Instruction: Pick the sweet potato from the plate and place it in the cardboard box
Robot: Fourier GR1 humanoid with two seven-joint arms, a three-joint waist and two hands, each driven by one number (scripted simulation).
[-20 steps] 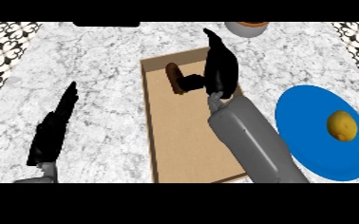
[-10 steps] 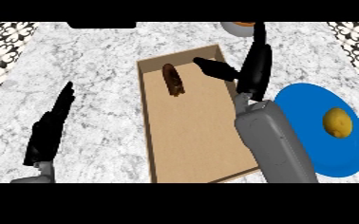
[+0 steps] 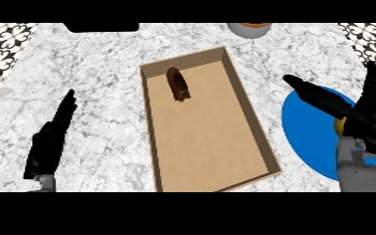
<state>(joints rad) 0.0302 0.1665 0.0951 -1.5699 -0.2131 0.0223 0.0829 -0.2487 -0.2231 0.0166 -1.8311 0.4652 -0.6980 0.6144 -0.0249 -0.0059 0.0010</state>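
Observation:
The sweet potato (image 3: 177,83), dark brown and long, lies inside the cardboard box (image 3: 258,129) near its far end. Nothing touches it. My right hand (image 3: 357,115) is open at the right edge, over the blue plate (image 3: 303,129), fingers and thumb spread, well clear of the box. It hides most of a yellowish item on the plate. My left hand (image 3: 48,140) rests open on the counter left of the box, fingers straight and pointing away.
A grey bowl (image 3: 249,29) with something orange in it stands at the far edge beyond the box. A dark object (image 3: 101,27) sits at the far left. The marble counter surrounds the box on all sides.
My right hand has let go of the sweet potato and drawn back to the right, out of the box and over the blue plate. The sweet potato stays in the box.

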